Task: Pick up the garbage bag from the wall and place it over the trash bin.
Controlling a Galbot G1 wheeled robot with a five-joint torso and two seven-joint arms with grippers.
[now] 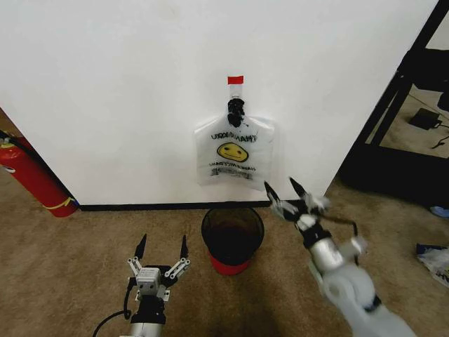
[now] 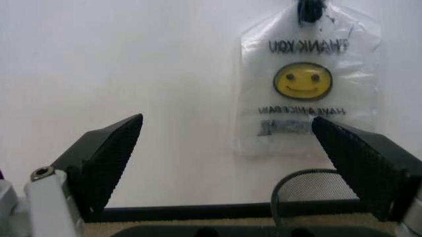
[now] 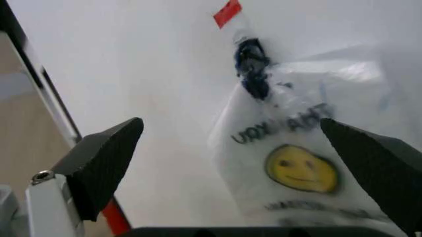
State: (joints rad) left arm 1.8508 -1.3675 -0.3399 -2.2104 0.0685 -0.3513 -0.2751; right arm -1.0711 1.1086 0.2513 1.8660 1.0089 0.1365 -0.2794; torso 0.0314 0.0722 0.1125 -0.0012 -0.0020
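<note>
Even, bright light washes the wall (image 1: 126,91) nearly shadowless. The right pincer (image 1: 287,191) smears with motion blur; both wrist views are soft, the bag (image 3: 297,163) hazy.

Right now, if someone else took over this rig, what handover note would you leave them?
Left end effector: open, empty, low over the carpet to the left of the trash bin.
Right end effector: open, empty, raised to the right of the bin, just below the garbage bag's lower right corner, aimed at it.
Bag: hanging flat on the wall from the black hook, under the red tape strip, directly above the bin.
Bin: upright by the baseboard, no bag over it.
Done: nothing grasped yet.
Left: take the bag off the hook, fit it over the bin.
</note>
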